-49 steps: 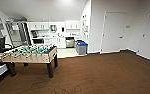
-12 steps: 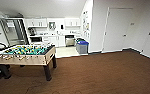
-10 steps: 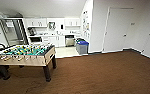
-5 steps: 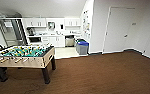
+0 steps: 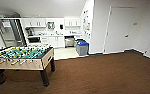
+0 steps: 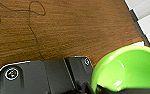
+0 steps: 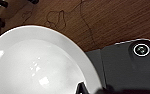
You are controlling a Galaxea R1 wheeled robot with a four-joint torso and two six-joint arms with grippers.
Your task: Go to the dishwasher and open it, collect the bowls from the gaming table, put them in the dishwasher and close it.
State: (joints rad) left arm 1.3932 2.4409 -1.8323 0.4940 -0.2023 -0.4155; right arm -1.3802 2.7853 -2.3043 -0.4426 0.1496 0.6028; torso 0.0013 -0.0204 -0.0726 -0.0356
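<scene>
Left gripper (image 6: 91,88) grips green bowl (image 6: 127,70), right gripper (image 7: 91,91) grips white bowl (image 7: 36,65), both carried over brown floor (image 5: 103,75) toward dishwasher (image 5: 69,41), far off in kitchenette.

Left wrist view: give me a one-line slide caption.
Green bowl at the left wrist, carried above brown wood-grain floor.

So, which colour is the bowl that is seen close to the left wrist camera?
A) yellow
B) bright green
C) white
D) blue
B: in the left wrist view a bright green bowl sits above the brown floor; the white bowl is at the right wrist.
</scene>
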